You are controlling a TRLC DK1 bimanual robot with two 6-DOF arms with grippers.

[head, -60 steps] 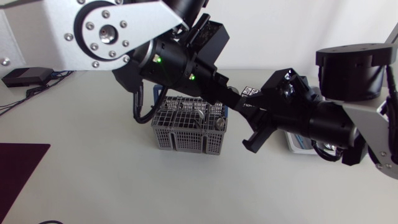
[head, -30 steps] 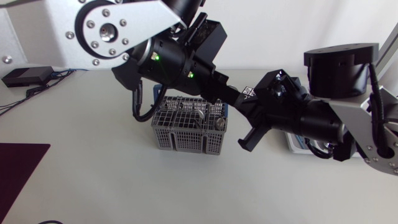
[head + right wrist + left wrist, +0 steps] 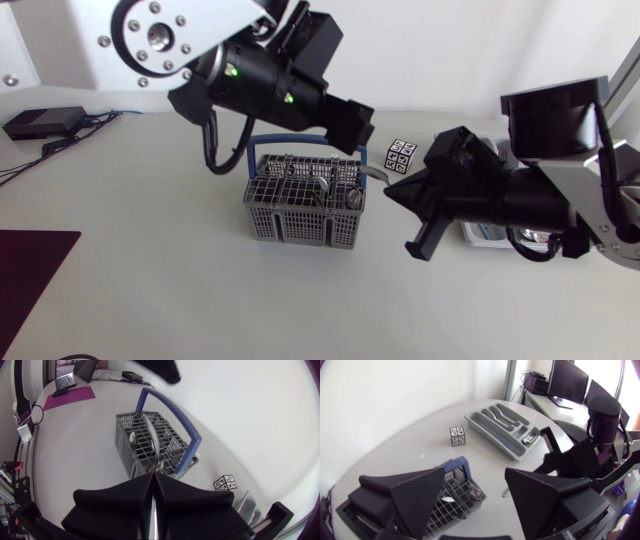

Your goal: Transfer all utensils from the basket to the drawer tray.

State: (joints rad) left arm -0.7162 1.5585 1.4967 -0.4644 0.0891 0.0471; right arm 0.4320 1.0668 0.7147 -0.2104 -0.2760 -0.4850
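Note:
The grey wire basket (image 3: 262, 215) with a blue handle (image 3: 170, 415) stands mid-table and holds several metal utensils (image 3: 325, 183). My right gripper (image 3: 395, 188) is at the basket's right rim, shut on the thin handle of a silver utensil (image 3: 373, 175) that is held up clear of the basket (image 3: 135, 440). In the right wrist view the fingers (image 3: 125, 500) press together on that handle (image 3: 159, 462). My left gripper (image 3: 355, 118) hangs open above the basket's back edge, nothing between its fingers (image 3: 420, 492). The grey drawer tray (image 3: 492, 422) lies to the right, several utensils (image 3: 530, 438) in it.
A black-and-white marker cube (image 3: 402, 156) sits between basket and tray. In the head view my right arm covers most of the tray (image 3: 478, 235). A black box with cables (image 3: 40, 122) lies at the back left, a dark mat (image 3: 30, 262) at the left edge.
My right gripper has closed on the utensil handle and shifted slightly down. My left arm has pulled back and up, away from the right gripper.

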